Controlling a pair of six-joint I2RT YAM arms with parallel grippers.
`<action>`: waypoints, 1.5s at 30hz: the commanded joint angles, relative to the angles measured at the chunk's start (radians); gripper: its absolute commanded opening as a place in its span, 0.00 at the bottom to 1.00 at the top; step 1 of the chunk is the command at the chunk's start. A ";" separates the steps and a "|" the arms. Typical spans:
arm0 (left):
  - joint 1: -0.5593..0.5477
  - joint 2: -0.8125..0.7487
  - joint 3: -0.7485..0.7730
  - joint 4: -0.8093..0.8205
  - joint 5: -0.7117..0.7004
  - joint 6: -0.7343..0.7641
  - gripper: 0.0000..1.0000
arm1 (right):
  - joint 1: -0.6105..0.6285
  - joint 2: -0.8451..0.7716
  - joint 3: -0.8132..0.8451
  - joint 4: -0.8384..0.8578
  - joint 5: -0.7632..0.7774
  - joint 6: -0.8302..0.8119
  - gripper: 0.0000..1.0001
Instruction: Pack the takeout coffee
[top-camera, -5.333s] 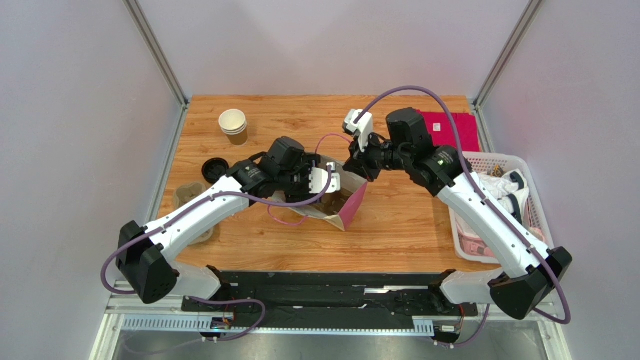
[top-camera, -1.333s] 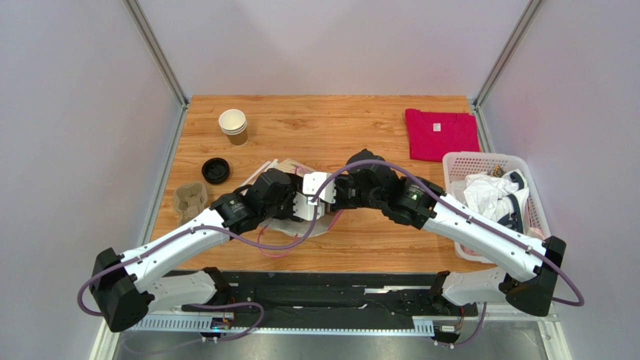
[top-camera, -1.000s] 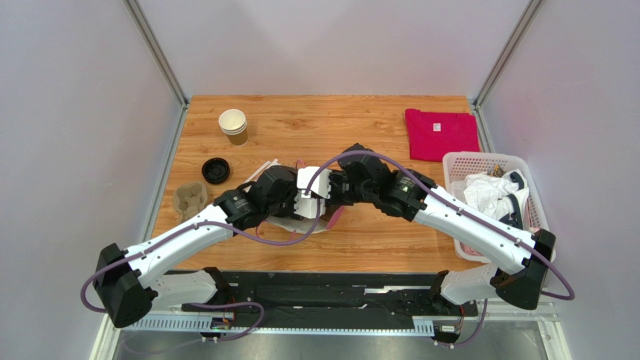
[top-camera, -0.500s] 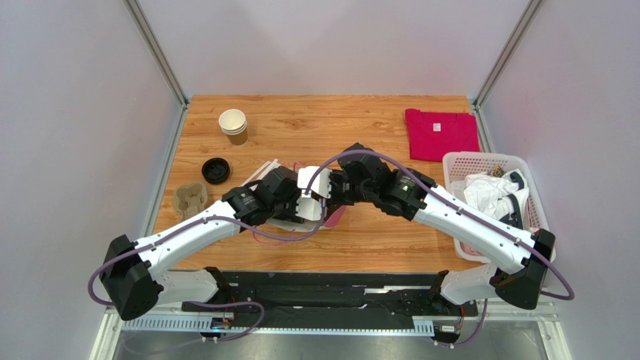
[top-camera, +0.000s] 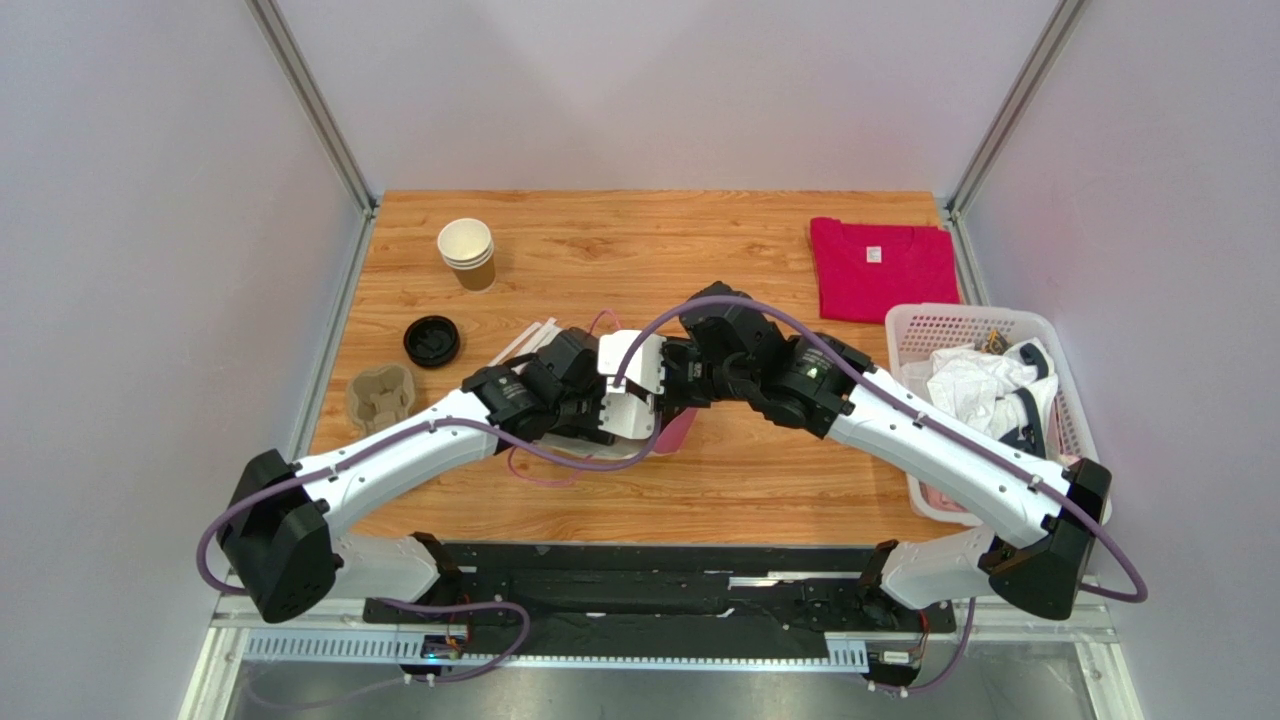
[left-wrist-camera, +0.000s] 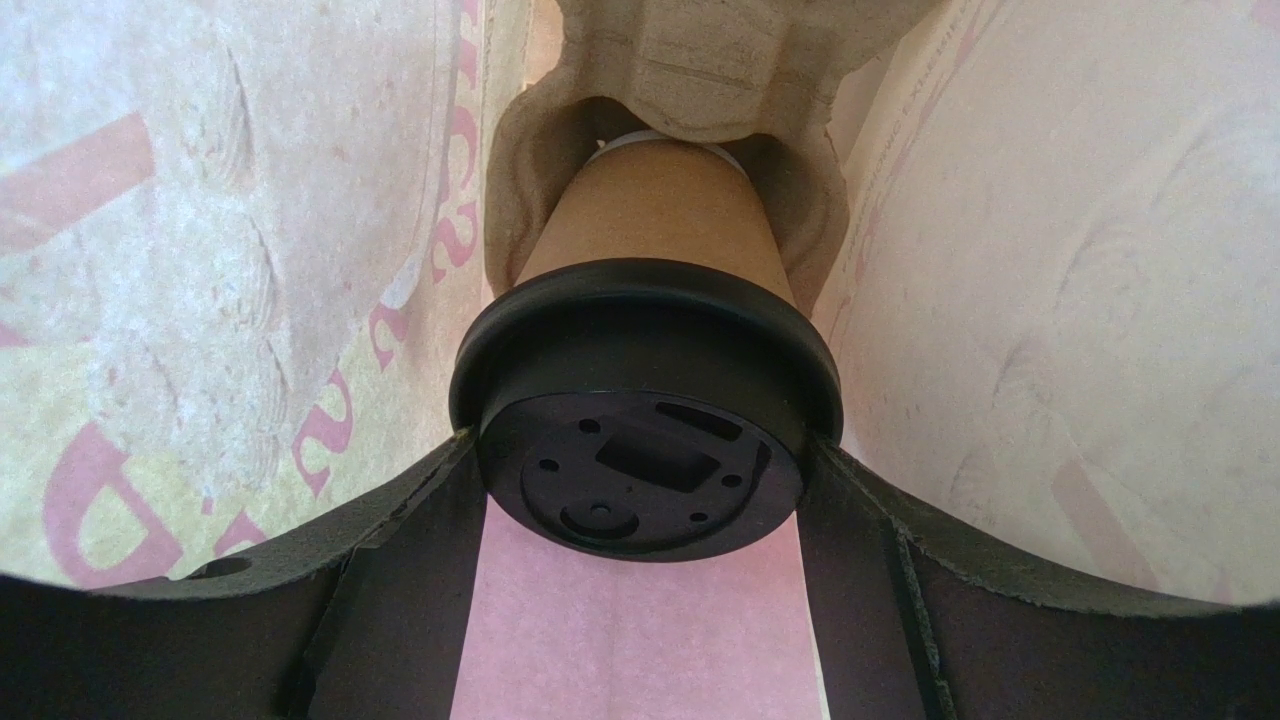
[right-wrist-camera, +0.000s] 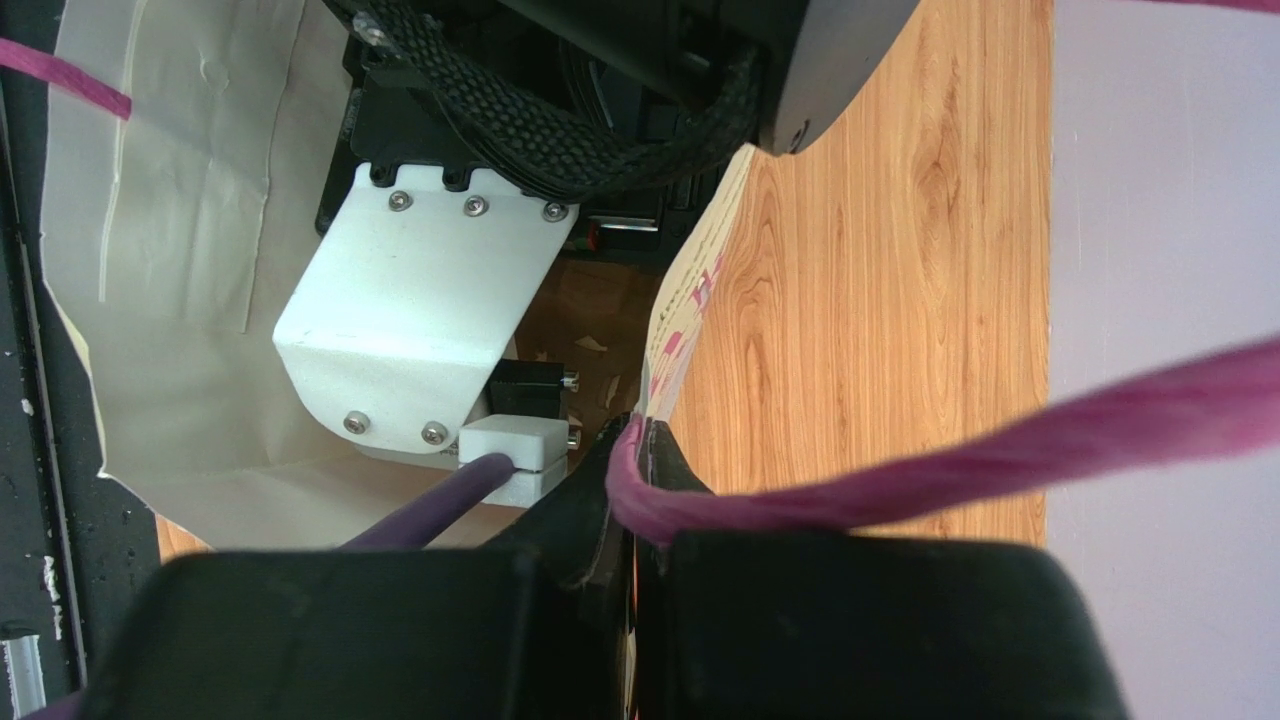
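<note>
In the left wrist view my left gripper (left-wrist-camera: 646, 488) is deep inside the cream paper bag (left-wrist-camera: 1082, 300). It is shut on the takeout coffee (left-wrist-camera: 657, 225), with one finger on each side of its round black lid (left-wrist-camera: 646, 435). The brown cup's far end sits in a pulp cup carrier (left-wrist-camera: 721, 60) inside the bag. My right gripper (right-wrist-camera: 639, 450) is shut on the bag's rim (right-wrist-camera: 684, 315) where the pink handle (right-wrist-camera: 932, 473) is attached. In the top view the bag (top-camera: 672, 434) lies mid-table, and both grippers meet at its mouth. The coffee is hidden there.
A stack of paper cups (top-camera: 467, 251), a loose black lid (top-camera: 431, 339) and another pulp carrier (top-camera: 379, 396) lie to the left. A red shirt (top-camera: 884, 267) lies at the back right. A white basket (top-camera: 1037, 323) of items stands at the right edge.
Five seconds ago the bag stood open and farther back; it now lies lower and nearer. Over the last second both grippers shifted slightly toward the far side, keeping their holds.
</note>
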 joint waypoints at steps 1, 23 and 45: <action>0.033 0.052 0.059 0.001 0.042 0.021 0.00 | -0.027 -0.003 0.026 0.017 -0.122 -0.017 0.00; 0.162 0.469 0.501 -0.411 0.265 0.153 0.01 | -0.323 0.220 0.223 -0.112 -0.541 -0.207 0.00; 0.185 0.696 0.563 -0.425 0.234 0.179 0.00 | -0.423 0.327 0.302 -0.094 -0.415 -0.075 0.00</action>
